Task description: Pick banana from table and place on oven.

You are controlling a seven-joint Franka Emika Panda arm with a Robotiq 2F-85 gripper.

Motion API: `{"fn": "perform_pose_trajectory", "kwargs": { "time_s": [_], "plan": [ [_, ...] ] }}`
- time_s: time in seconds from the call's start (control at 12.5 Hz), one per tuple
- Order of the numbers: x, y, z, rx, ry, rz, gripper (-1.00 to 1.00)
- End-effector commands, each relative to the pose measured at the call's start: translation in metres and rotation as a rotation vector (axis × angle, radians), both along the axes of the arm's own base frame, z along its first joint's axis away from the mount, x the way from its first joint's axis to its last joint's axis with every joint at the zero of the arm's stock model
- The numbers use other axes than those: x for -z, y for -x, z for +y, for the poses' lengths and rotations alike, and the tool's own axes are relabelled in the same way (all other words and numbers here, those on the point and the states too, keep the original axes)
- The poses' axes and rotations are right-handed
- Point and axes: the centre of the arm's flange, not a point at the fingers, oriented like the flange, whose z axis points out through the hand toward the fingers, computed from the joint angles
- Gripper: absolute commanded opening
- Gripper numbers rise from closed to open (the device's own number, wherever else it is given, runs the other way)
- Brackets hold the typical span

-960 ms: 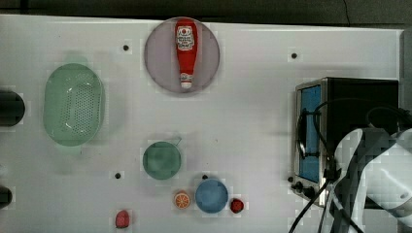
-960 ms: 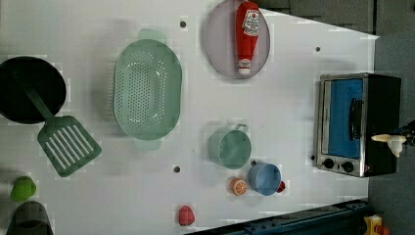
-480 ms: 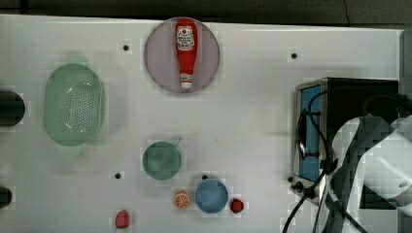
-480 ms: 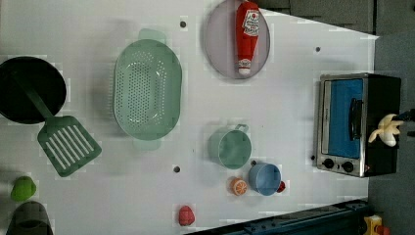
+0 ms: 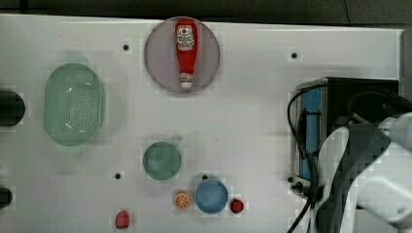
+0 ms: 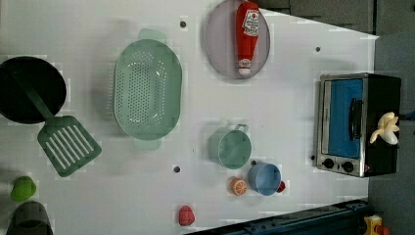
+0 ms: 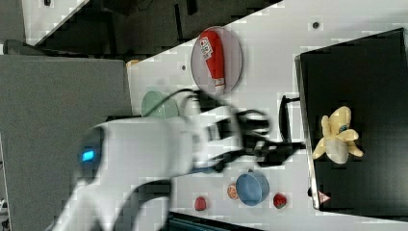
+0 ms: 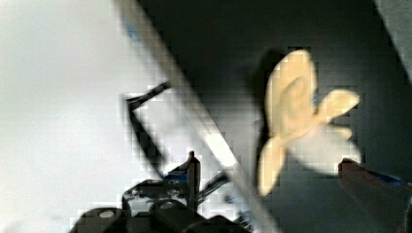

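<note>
On oven (image 7: 356, 86) top: banana (image 7: 337, 134) resting, off desk (image 6: 293, 122) | claw (image 8: 291, 194): spread, holding nothing | left: retreat only

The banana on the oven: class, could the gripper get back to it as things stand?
Probably yes: the banana lies uncovered on the oven's black top, with the open gripper right beside it.
</note>
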Motion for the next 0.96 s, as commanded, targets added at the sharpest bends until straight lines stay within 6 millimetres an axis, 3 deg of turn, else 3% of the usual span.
{"fn": "perform_pose_trajectory", "kwargs": {
  "time_s": [0.08, 0.32, 0.48, 0.72, 0.96],
  "plan": [
    [-0.070, -0.023, 0.095, 0.121, -0.029, -0.066, 1.00],
    [-0.100, -0.031, 0.191, 0.265, -0.037, -0.076, 1.00],
    [-0.114, -0.033, 0.243, 0.328, -0.032, -0.106, 1.00],
    [-0.119, -0.023, 0.280, 0.339, -0.027, -0.061, 1.00],
    [-0.126, -0.019, 0.279, 0.345, -0.028, -0.072, 1.00]
  ]
}}
